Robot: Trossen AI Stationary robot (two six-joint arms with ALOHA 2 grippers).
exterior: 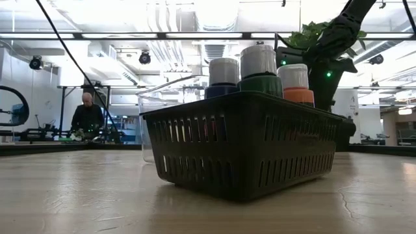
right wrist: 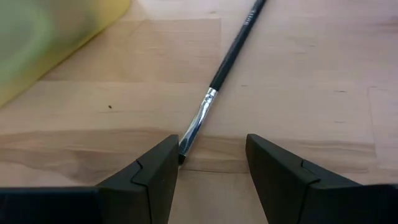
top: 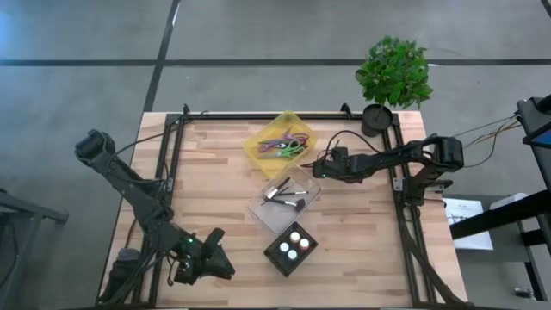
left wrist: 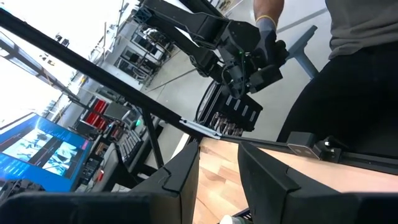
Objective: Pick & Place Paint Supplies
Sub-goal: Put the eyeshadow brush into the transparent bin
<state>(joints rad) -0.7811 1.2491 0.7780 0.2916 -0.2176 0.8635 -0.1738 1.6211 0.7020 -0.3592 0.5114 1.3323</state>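
A thin black-handled brush (right wrist: 224, 65) with a silver ferrule lies flat on the wooden table next to the yellow tray (right wrist: 56, 43). My right gripper (right wrist: 211, 162) is open and low over the table, with the brush's bristle end (right wrist: 184, 149) between its fingers, close to one of them. In the high view this gripper (top: 318, 169) sits just right of the yellow tray (top: 258, 148) and the clear container (top: 274, 215) that holds other brushes (top: 288, 196). Four white-capped bottles, dark blue (exterior: 223, 77), green (exterior: 259, 70) and orange (exterior: 296, 83) among them, stand in the black basket (exterior: 240, 146). My left gripper (top: 217, 257) waits open near the table's near edge. My right gripper comes at the brush low and tilted mostly downward, its fingers roughly along the brush. The bristle end (right wrist: 184, 149) lies on the table right beside the inner edge of one finger (right wrist: 163, 168); whether it touches that finger, I cannot tell.
The yellow tray holds coloured-handled scissors (top: 284, 145). A potted plant (top: 392, 77) stands at the table's far right corner. The black basket (top: 291, 248) sits near the middle of the near side. A person (exterior: 86, 114) shows in the room behind the table; another stands close in the left wrist view (left wrist: 367, 74).
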